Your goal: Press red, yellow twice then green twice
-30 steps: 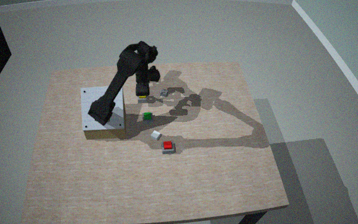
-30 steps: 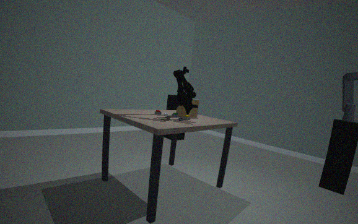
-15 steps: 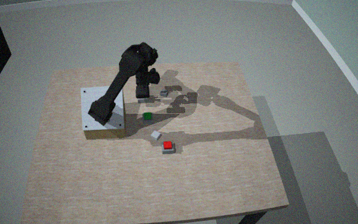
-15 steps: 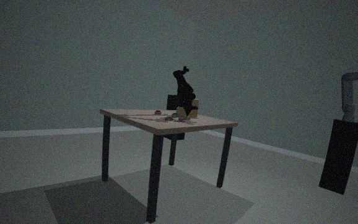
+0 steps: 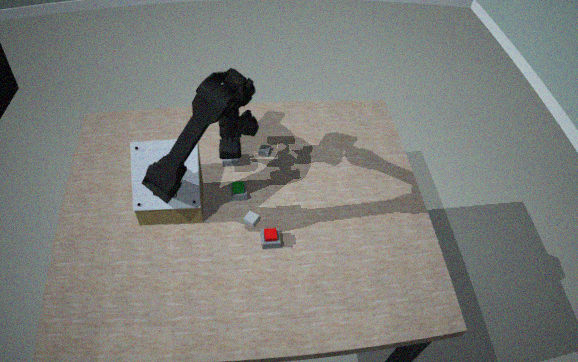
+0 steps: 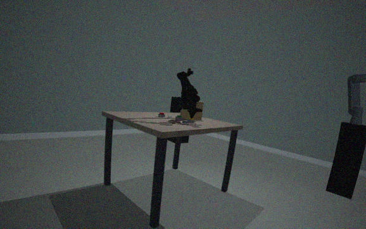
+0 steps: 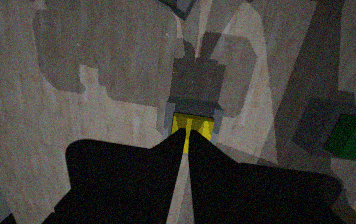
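A: Why is the gripper point(image 7: 187, 145) pressed together, holding nothing?
B: To form one blunt tip for pressing. The yellow button point(image 7: 192, 128) lies directly beneath its tips; the green button point(image 7: 343, 138) sits rightward.

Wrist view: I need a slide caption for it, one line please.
Shut gripper poised over the yellow button, with the green button at the right edge.

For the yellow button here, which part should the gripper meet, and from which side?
The flat yellow cap, from straight above. It sits in a low grey housing that walls its sides, so there is nothing to pinch; it likely wants a downward push. The gripper is shut, its tips over the cap.
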Tool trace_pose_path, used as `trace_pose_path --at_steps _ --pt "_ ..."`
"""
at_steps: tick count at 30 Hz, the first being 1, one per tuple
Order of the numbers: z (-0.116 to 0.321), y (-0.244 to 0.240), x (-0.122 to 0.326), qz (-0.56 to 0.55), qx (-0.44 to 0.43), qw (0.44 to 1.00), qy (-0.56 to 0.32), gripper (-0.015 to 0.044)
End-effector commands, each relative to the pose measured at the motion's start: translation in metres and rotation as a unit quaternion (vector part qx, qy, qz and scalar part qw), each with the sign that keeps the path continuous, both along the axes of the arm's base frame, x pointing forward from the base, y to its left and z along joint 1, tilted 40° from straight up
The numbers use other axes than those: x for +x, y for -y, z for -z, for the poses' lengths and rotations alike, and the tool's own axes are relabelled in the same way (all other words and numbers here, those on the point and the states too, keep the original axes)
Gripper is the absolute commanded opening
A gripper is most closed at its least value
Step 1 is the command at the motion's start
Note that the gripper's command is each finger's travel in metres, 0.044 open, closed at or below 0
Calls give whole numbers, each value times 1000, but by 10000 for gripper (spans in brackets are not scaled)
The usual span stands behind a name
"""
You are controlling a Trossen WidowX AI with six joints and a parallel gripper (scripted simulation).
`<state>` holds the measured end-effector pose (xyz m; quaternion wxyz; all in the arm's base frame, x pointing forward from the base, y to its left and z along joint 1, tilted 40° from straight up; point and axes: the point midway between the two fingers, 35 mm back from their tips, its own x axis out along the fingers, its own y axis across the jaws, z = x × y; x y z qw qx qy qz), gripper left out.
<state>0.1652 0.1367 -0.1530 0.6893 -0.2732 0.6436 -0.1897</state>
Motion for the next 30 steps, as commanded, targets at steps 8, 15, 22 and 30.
trace_pose_path --at_steps 8,15,22,30 --pt "-27 -18 -5 -1 -4 1000 -3 20" --pt "-72 -55 -11 -1 -3 1000 -4 20" --pt "-97 -34 3 -2 -2 1000 -4 20" --pt "-157 45 22 -1 -9 1000 -3 20"
